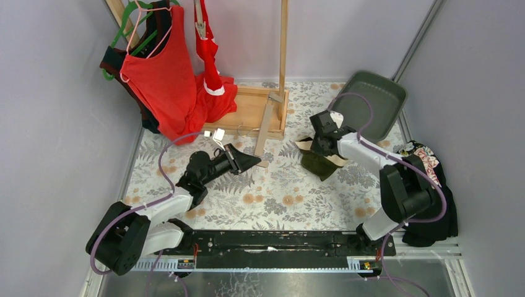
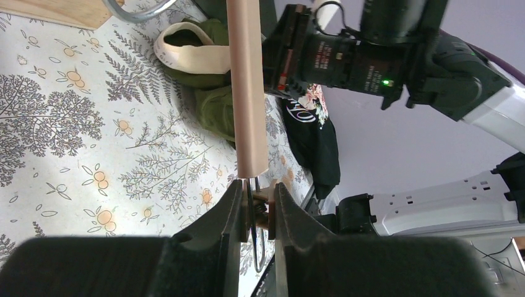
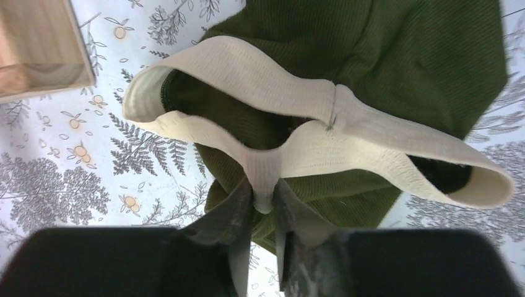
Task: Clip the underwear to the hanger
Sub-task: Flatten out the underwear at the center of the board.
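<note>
The dark olive briefs (image 1: 320, 164) with a cream waistband (image 3: 347, 124) lie on the floral table right of centre. My right gripper (image 1: 314, 148) (image 3: 263, 189) is opening around a fold of that waistband. The hanger is a tan wooden bar (image 1: 267, 131) (image 2: 247, 93) with a metal hook (image 1: 247, 131), held up in the air. My left gripper (image 1: 255, 162) (image 2: 252, 189) is shut on the spring clip (image 2: 263, 201) at the bar's near end. The red briefs (image 1: 208, 52) hang from a clip at the rack; their lettering is not legible. The olive briefs also show beyond the bar in the left wrist view (image 2: 213, 108).
A red tank top (image 1: 160, 71) hangs on a pink hanger at the back left. The wooden rack base (image 1: 251, 105) and its pole (image 1: 283, 49) stand at the back. A green tray (image 1: 371, 99) lies at the back right. A black floral cloth (image 1: 427, 164) lies on the right.
</note>
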Robot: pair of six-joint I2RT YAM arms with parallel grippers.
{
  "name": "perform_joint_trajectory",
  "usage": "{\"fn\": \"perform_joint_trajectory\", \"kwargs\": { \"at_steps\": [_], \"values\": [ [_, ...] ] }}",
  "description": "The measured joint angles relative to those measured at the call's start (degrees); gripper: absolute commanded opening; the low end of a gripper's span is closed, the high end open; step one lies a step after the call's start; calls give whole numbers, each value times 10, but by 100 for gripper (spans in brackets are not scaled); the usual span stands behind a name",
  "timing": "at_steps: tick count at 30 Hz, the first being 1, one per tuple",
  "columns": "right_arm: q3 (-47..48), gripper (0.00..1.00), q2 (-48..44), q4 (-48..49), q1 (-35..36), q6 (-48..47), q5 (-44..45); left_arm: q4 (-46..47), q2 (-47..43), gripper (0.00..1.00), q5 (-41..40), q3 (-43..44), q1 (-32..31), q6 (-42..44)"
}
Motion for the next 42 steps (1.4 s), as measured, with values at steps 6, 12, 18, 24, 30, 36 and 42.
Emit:
{"fn": "perform_joint_trajectory", "kwargs": {
  "at_steps": [6,12,18,24,30,36,42],
  "values": [
    [-9,40,-45,-3,0,-17,13,1,2,0,0,0,0,0],
    [-9,52,-11,-3,0,-22,10,0,1,0,0,-1,0,0],
    [-9,58,2,-2,0,-25,7,-1,-4,0,0,-3,0,0],
    [-9,58,-3,-2,0,-24,7,-1,-3,0,0,-3,0,0],
    [-3,57,-5,-2,0,-24,2,0,2,0,0,-3,0,0],
    [9,55,-1,3,0,-22,-8,0,3,0,0,-3,0,0],
    [23,49,26,11,0,-20,-9,0,3,0,0,-3,0,0]
  ]
}}
